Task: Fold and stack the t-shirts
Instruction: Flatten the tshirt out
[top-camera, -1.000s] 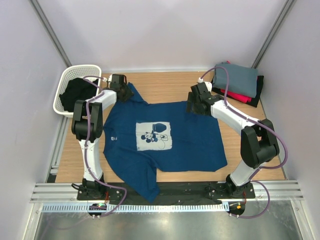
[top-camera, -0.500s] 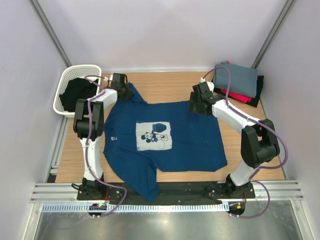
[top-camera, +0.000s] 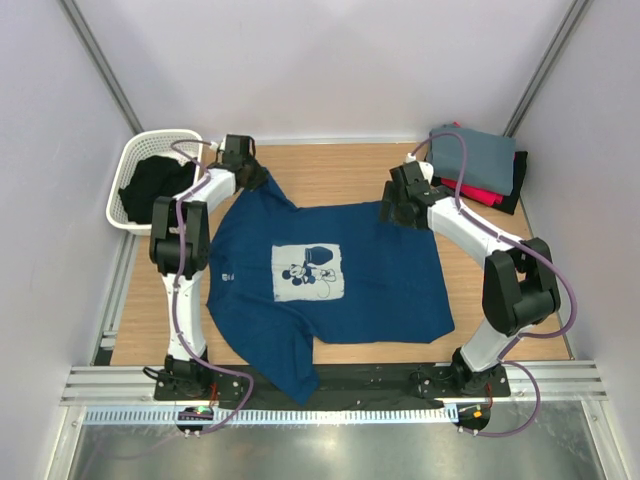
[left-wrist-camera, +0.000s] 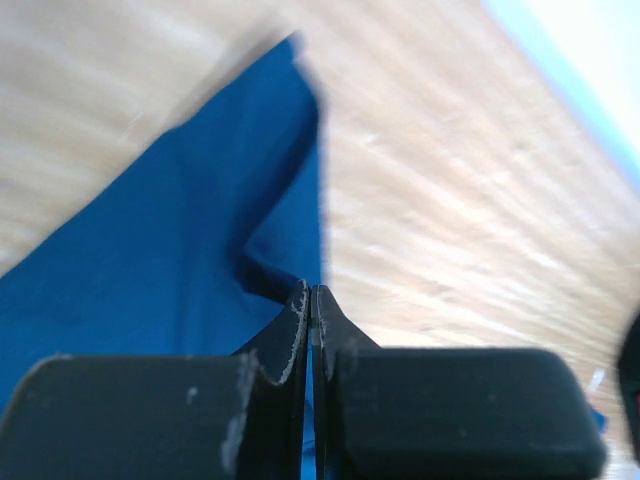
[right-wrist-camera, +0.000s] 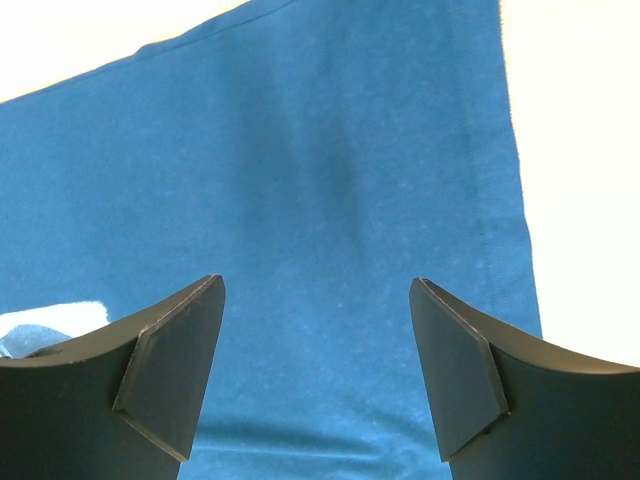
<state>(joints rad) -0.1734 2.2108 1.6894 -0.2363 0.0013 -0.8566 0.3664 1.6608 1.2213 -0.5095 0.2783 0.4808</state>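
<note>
Navy t-shirt (top-camera: 380, 290) flat on table (top-camera: 340, 165), print up. Left gripper (left-wrist-camera: 312, 300) just snapped closed, pinching far sleeve. Right gripper (right-wrist-camera: 317, 300) jaws wide apart over far hem corner, holding nothing. Fold lift likely awaits right grasp.

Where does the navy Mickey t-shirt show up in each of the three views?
Top external: navy t-shirt spread flat across the middle.
Left wrist: left half of frame, an edge pinched in the shut left gripper.
Right wrist: fills the frame under the open right gripper.
Shared landmark: pale chest print, central in top view, lower-left corner in right wrist.
</note>
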